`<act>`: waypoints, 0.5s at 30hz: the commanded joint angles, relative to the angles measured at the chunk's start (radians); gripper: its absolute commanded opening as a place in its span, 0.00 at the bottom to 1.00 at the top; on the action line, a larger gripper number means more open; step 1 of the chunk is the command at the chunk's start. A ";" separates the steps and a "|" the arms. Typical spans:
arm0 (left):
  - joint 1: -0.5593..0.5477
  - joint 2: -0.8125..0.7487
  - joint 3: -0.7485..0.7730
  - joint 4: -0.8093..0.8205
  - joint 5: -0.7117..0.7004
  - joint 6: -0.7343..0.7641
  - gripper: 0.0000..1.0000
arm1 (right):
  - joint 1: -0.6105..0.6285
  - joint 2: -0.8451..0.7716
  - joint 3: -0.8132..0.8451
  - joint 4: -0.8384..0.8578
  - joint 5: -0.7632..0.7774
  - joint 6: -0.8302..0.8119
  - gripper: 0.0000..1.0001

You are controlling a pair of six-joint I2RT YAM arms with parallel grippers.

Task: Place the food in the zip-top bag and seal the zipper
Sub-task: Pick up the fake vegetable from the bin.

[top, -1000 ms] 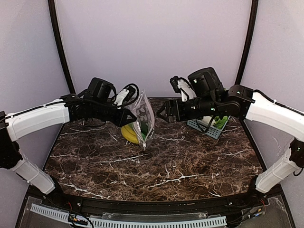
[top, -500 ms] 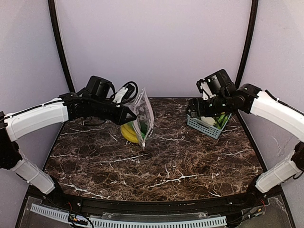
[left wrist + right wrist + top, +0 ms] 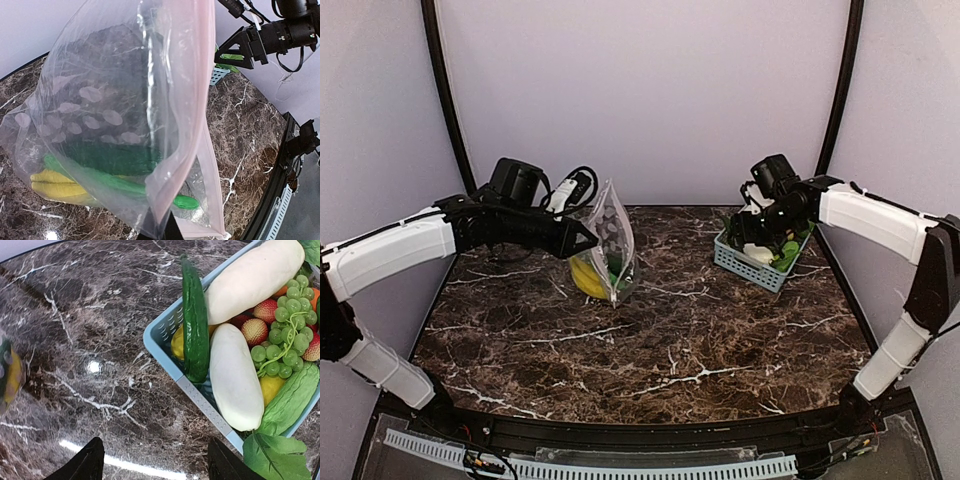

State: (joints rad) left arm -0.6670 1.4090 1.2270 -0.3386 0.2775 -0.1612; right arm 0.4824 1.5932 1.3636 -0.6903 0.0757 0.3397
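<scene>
Brown marble worktop [image 3: 670, 340] beneath both hands. Clear spotted plastic zip-top bag [image 3: 613, 235] clamped in left hand [image 3: 586, 240], hanging upright. Blue-grey slatted basket [image 3: 160, 335] just beside spread-apart, empty right hand [image 3: 157, 465]. Long white vegetables [image 3: 232, 385] inside basket. Yellow banana bunch [image 3: 55, 184] and dark green vegetables [image 3: 110, 160] low in bag, below left hand. Pale pink zipper strip [image 3: 192, 75] running away from left fingers.

Clear bag [image 3: 100, 75] with pale oval spots, pink zipper [image 3: 197, 75] strip along its edge. Inside, lower left of the left wrist view: yellow banana [image 3: 55, 185], deep green veg [image 3: 115, 159]. Table [image 3: 650, 340] dark brown marble, white veins. Light blue basket [image 3: 162, 337], right side of the right wrist view: two white veg [image 3: 232, 385], dark green cucumber [image 3: 195, 330], pale green grapes [image 3: 285, 340], red speckled berries [image 3: 255, 331], bright green leaf [image 3: 277, 457].
</scene>
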 commanded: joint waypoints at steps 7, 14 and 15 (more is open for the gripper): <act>0.004 -0.069 -0.021 -0.002 -0.009 0.021 0.01 | -0.107 0.177 0.150 0.070 -0.032 -0.079 0.60; 0.004 -0.070 -0.024 -0.001 -0.012 0.022 0.01 | -0.144 0.314 0.229 0.071 -0.037 -0.110 0.50; 0.004 -0.069 -0.025 -0.001 -0.011 0.023 0.01 | -0.146 0.328 0.238 0.071 -0.037 -0.113 0.49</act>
State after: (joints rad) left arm -0.6655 1.3697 1.2160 -0.3401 0.2684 -0.1505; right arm 0.3489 1.8629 1.5528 -0.6407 0.0483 0.2543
